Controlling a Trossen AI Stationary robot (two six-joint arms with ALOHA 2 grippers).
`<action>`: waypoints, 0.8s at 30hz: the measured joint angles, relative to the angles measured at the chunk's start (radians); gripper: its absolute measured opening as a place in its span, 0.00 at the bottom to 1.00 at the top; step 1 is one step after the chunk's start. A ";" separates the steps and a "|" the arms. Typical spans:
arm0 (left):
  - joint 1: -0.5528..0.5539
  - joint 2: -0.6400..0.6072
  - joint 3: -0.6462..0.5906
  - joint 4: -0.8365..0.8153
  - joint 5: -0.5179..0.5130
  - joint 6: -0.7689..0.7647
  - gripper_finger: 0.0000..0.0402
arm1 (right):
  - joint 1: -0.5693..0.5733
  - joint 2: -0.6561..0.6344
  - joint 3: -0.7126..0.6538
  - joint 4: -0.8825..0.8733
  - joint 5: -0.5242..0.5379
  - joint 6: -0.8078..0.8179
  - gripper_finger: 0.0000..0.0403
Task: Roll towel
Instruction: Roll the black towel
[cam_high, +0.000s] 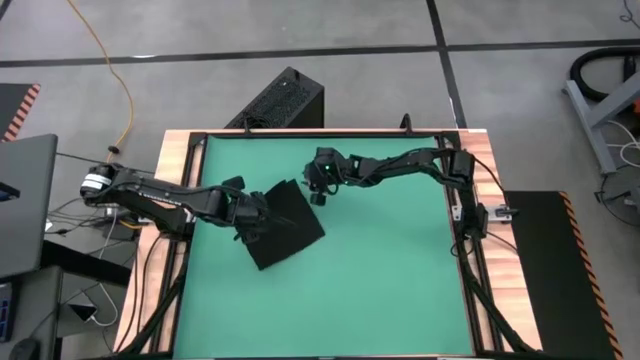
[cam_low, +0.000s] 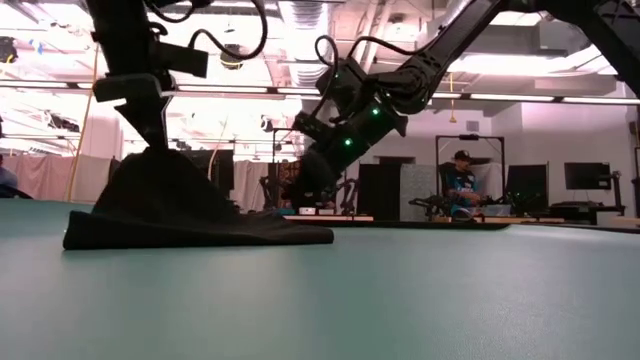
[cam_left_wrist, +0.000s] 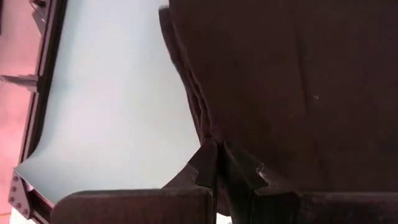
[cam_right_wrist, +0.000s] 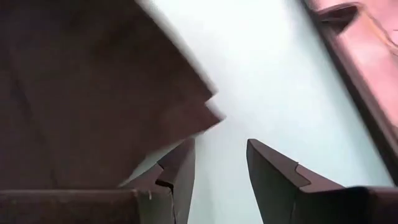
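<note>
Pinching the black towel (cam_high: 285, 225) shut at its edge nearest the mat's left side, the left gripper (cam_high: 243, 212) lifts it into a peak on the green mat (cam_high: 380, 280), apparently to start a fold, while the right gripper (cam_high: 318, 196) hovers just beside its far corner, fingers apart, holding nothing.

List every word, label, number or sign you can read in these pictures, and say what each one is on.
None can be read.
The towel shows no print or readable tag in any view.
The black ribbed box behind the table shows no legible label.
The screens in the room behind are too far off to read.
</note>
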 joint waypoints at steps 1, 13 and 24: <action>-0.010 0.000 0.002 0.001 -0.006 -0.004 0.00 | -0.008 -0.001 0.000 0.014 0.001 0.039 0.41; -0.130 0.000 0.002 0.032 -0.055 -0.056 0.00 | -0.030 0.010 0.107 -0.081 -0.031 0.207 0.35; -0.264 0.000 0.002 0.035 -0.064 -0.111 0.00 | -0.067 0.009 0.217 -0.189 -0.038 0.201 0.03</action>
